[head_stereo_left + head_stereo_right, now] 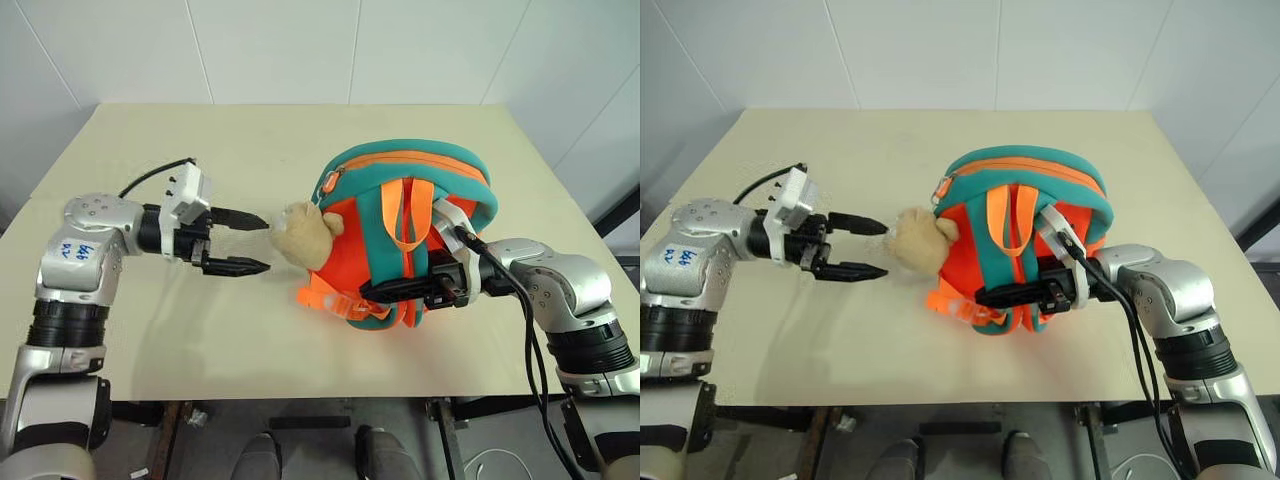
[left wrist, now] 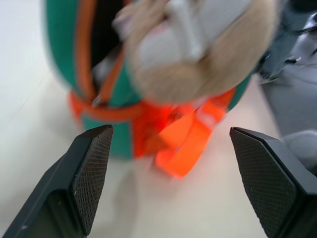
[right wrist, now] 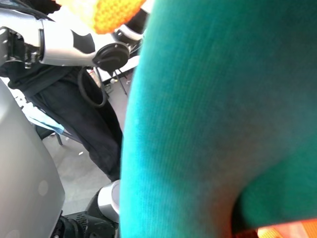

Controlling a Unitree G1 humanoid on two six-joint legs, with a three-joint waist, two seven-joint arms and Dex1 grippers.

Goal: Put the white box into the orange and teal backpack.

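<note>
The orange and teal backpack stands on the beige table, right of centre, with its straps facing me. A tan plush toy hangs at its left side. My left gripper is open and level, just left of the toy with a small gap and nothing between its fingers. My right gripper lies across the backpack's lower front, its black fingers together against the teal strap, which presses close in the right wrist view. The white box is hidden from view.
Loose orange webbing with a buckle trails onto the table at the backpack's lower left. The table's near edge is crossed by both arms. A white wall stands behind the table.
</note>
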